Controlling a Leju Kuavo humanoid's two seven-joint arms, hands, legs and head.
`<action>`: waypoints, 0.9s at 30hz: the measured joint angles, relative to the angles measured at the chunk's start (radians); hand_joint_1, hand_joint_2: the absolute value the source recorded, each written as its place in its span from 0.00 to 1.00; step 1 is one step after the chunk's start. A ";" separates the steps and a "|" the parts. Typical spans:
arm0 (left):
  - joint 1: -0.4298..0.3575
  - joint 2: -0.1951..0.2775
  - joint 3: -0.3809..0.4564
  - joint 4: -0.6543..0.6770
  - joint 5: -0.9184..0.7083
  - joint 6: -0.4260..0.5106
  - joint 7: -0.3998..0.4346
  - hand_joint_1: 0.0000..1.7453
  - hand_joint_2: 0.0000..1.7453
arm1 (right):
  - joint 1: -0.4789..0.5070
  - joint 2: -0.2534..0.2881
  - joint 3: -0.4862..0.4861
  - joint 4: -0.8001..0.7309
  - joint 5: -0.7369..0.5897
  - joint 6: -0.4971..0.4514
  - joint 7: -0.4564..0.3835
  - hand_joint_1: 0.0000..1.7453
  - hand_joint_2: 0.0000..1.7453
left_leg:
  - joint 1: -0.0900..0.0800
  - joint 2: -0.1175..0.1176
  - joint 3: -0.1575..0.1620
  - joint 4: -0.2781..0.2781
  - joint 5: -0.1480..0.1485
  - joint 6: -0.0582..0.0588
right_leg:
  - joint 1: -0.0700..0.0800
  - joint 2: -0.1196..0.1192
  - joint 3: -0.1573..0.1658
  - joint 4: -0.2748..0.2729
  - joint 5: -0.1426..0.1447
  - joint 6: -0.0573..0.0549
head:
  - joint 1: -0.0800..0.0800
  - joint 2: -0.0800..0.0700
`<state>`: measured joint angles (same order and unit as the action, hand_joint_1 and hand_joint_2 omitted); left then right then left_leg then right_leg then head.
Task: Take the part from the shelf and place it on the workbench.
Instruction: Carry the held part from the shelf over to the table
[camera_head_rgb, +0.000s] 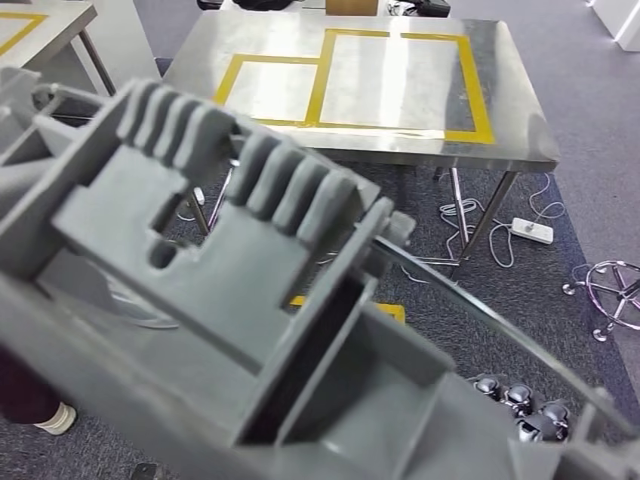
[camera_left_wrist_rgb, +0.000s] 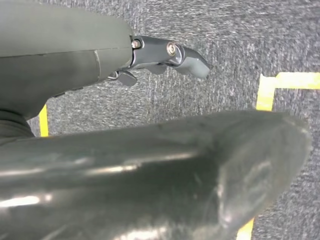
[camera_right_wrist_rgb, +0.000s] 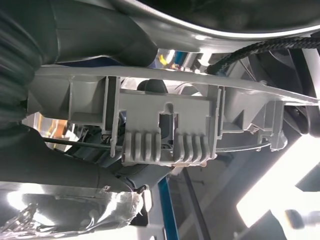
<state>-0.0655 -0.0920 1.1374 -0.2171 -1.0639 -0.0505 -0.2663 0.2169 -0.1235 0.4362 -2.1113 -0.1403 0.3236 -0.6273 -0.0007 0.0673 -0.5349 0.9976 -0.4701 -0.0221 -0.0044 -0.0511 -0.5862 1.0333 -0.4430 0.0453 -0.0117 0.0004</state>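
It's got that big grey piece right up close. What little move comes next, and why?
Probably carry the grey part forward toward the workbench. The part is up close to the head camera, above the carpet, while the bench with its yellow-taped boxes lies ahead with bare steel.

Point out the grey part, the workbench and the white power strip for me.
grey part (camera_head_rgb: 226, 250): head view, its flat middle panel.
workbench (camera_head_rgb: 498, 80): head view, bare steel near the right edge.
white power strip (camera_head_rgb: 532, 231): head view, its casing.
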 joint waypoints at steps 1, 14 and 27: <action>0.000 0.000 0.000 0.000 0.000 -0.001 0.000 0.00 0.00 | -0.001 0.000 0.000 0.000 0.000 0.000 0.001 1.00 1.00 | 0.000 0.005 0.001 -0.001 0.000 -0.005 | 0.001 0.010 -0.002 0.000 0.003 -0.007 | -0.001 0.000; 0.003 0.004 0.001 0.000 -0.006 -0.012 -0.009 0.00 0.00 | -0.008 0.004 0.000 0.000 0.002 -0.017 0.002 1.00 1.00 | 0.011 -0.061 -0.031 0.036 0.007 -0.024 | -0.004 0.067 -0.008 -0.003 0.011 -0.020 | -0.002 0.000; 0.004 0.008 0.001 0.000 -0.017 -0.015 -0.027 0.00 0.00 | -0.009 0.004 0.000 0.000 0.007 -0.048 -0.001 1.00 1.00 | 0.008 -0.064 0.006 -0.001 -0.008 0.022 | -0.005 0.058 -0.098 0.158 -0.022 0.012 | 0.005 0.000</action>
<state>-0.0614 -0.0841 1.1383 -0.2171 -1.0814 -0.0657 -0.2936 0.2084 -0.1198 0.4360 -2.1111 -0.1328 0.2755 -0.6286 0.0076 0.0031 -0.5285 0.9968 -0.4785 -0.0002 -0.0099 0.0071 -0.6845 1.1910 -0.4654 0.0577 -0.0064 0.0004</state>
